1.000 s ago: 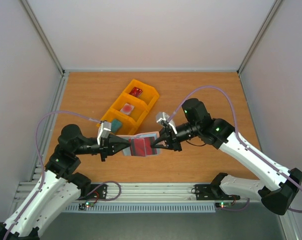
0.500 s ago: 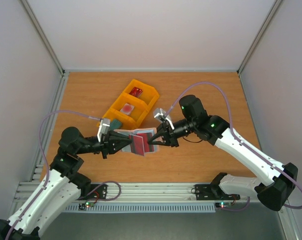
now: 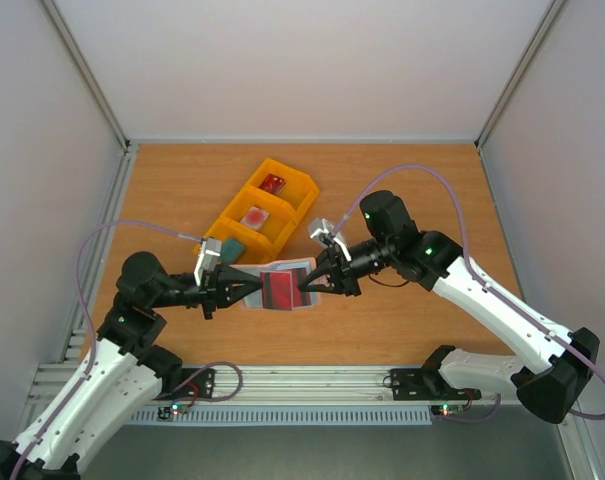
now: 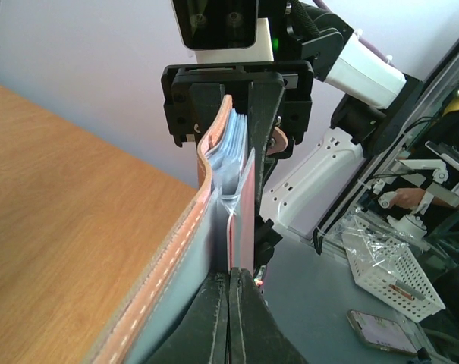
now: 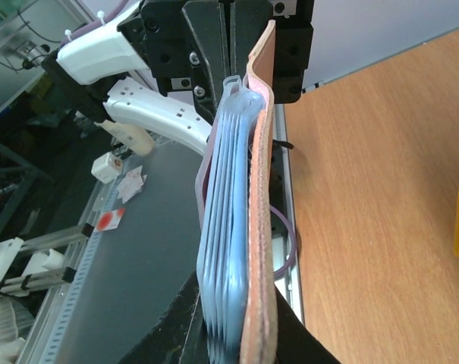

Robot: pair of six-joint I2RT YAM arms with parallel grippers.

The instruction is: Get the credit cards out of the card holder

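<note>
1. Since half a second ago, the card holder has come back down from its tilt. It now lies nearly level above the table, strung between both claws, much as it was a second ago.
2. The right elbow has shifted slightly toward the far side over that second.
3. The left gripper has its fingers pressed fully together on the edge of the dark red card. That card runs into the holder's blue-grey pockets.
4. The right gripper is clamped nearly closed on the holder's opposite end, with the leather and pocket layers between its fingers.
5. In the yellow tray, the far compartment holds a small red item and the middle one holds the whitish-pink card.
6. The near compartment holds the teal card, partly hidden by the left wrist.
</note>
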